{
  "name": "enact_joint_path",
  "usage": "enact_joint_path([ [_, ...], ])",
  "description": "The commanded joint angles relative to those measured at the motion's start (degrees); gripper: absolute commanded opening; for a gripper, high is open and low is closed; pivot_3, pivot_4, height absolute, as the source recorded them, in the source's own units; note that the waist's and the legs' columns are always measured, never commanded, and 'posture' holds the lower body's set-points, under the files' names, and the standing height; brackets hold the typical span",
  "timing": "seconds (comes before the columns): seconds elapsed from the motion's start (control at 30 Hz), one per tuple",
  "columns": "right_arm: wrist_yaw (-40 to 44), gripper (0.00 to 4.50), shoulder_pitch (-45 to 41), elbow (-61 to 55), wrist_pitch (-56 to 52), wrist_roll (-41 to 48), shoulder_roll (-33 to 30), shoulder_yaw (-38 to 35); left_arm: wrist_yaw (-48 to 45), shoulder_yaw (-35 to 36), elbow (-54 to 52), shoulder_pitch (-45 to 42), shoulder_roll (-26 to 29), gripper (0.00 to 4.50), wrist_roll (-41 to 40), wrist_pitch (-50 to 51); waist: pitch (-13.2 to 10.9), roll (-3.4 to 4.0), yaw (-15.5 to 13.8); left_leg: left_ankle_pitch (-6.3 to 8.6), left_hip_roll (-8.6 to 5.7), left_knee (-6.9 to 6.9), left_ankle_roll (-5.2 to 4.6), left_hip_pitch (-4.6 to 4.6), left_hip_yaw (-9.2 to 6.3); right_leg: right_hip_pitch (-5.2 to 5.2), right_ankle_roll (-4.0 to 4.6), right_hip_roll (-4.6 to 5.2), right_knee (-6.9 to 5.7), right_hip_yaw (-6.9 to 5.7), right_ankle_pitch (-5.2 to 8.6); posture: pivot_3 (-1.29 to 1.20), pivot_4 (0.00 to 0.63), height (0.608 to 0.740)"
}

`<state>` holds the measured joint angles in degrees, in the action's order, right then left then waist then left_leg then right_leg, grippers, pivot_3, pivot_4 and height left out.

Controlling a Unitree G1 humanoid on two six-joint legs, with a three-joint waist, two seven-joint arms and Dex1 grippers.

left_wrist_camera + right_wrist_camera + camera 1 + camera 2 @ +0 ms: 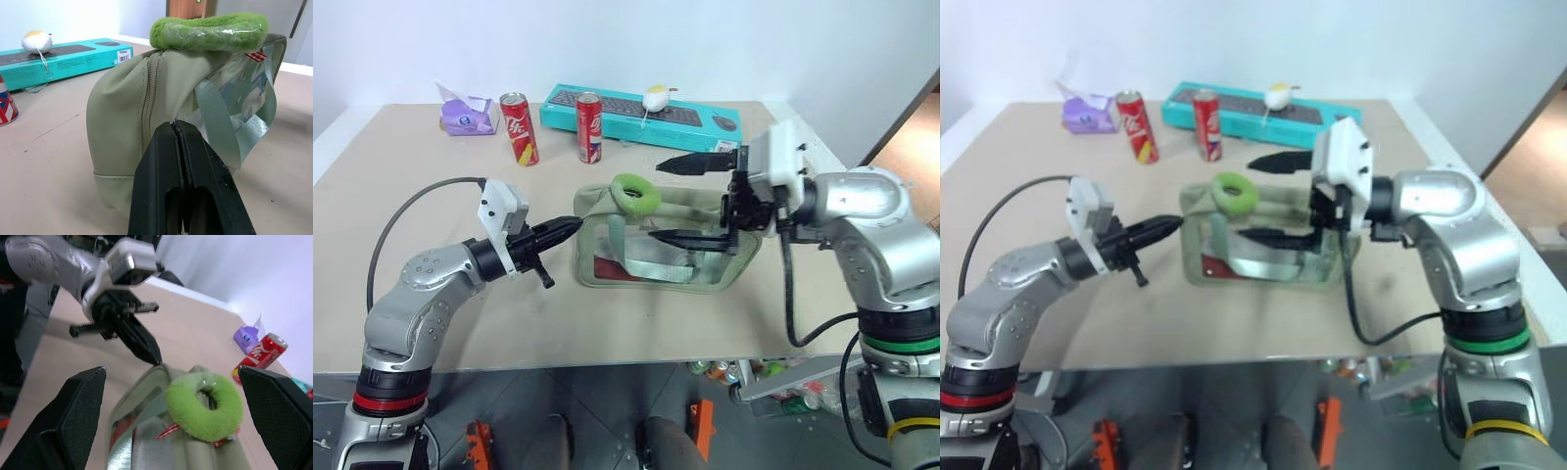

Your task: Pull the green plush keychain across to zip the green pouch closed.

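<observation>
The green pouch [724,269] lies on its side mid-table, its clear window facing the front. The green plush keychain [635,194] rests on the pouch's top near its left end. My right gripper [655,200] is open wide and points left over the pouch. One finger [690,162] is behind the keychain and the other [685,237] is in front of it; neither touches it. In the right wrist view the keychain [204,404] lies between the spread fingers. My left gripper [570,228] is shut, its tip against the pouch's left end [122,122].
A teal keyboard box [607,117] with a small white plush [655,98] on it lies along the table's far edge. Two red cans [519,127] [589,127] and a purple tissue pack [468,116] stand at the back left. The table's front edge [558,367] is close.
</observation>
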<state>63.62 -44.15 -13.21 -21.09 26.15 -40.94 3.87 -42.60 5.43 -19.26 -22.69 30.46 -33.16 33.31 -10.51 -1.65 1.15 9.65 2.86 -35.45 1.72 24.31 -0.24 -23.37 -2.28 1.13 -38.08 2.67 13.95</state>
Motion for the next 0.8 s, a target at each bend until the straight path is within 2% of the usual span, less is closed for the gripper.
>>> enact_joint_path([
  [0.03, 0.37, 4.48, -1.75, 4.48, 6.42, -4.57, 1.18, 1.27, 0.63, 0.07, -2.69, -0.19, 0.00, 0.00, -1.01, 0.22, 0.00, 0.00, 0.00, 0.00, 0.00, 0.00, 0.00, 0.00, -0.01, 0.00, 0.00, -0.01, 0.00, 0.00, 0.00, 0.00, 0.150, 0.740],
  [0.33, 2.28, 4.48, -2.07, 11.03, 11.58, -7.15, 2.22, 1.48, 1.68, -0.02, -3.49, 0.37, -0.03, 0.00, -1.50, 0.45, 0.00, 0.00, 0.01, 0.00, 0.01, 0.03, 0.00, -0.01, -0.01, -0.01, 0.02, -0.02, 0.00, -0.01, 0.01, 0.00, 0.150, 0.740],
  [0.4, 2.20, 3.97, -2.22, 11.25, 11.37, -6.89, 2.72, 1.26, 1.84, -0.03, -3.57, 0.46, -0.04, 0.00, -1.53, 0.49, 0.00, 0.00, 0.01, 0.00, 0.01, 0.03, 0.00, -0.01, -0.02, -0.01, 0.03, -0.03, 0.00, -0.01, 0.01, 0.00, 0.150, 0.740],
  [0.6, 1.92, 1.88, -2.59, 11.01, 10.34, -6.09, 3.77, 0.71, 2.03, -0.23, -3.24, 0.52, 0.07, 0.00, -1.25, 0.24, 0.00, 0.00, 0.01, 0.00, 0.01, 0.02, 0.00, -0.01, -0.02, 0.00, 0.02, -0.02, -0.01, -0.01, 0.00, 0.00, 0.150, 0.740],
  [0.67, 1.82, 1.34, -2.63, 10.91, 10.02, -5.96, 3.97, 0.62, 1.95, -0.30, -2.99, 0.49, 0.12, 0.00, -1.07, 0.10, 0.00, 0.00, 0.01, 0.00, 0.01, 0.02, 0.00, -0.01, -0.02, 0.00, 0.03, -0.03, -0.01, -0.01, 0.00, 0.00, 0.150, 0.740],
  [0.7, 1.85, 0.82, -2.62, 10.90, 10.09, -6.08, 3.97, 0.65, 1.92, -0.32, -2.96, 0.48, 0.14, 0.00, -1.04, 0.08, 0.00, 0.00, 0.01, 0.00, 0.01, 0.02, 0.00, -0.01, -0.02, 0.00, 0.03, -0.03, -0.01, -0.01, 0.00, 0.00, 0.150, 0.740],
  [0.8, 1.70, 0.01, -2.55, 10.67, 9.81, -6.25, 4.03, 0.76, 2.02, -0.42, -2.67, 0.16, -0.01, 0.00, -0.92, 0.01, 0.00, 0.00, 0.01, 0.00, 0.01, 0.03, 0.00, -0.01, -0.02, 0.00, 0.03, -0.02, -0.01, -0.01, 0.00, 0.00, 0.150, 0.740],
])
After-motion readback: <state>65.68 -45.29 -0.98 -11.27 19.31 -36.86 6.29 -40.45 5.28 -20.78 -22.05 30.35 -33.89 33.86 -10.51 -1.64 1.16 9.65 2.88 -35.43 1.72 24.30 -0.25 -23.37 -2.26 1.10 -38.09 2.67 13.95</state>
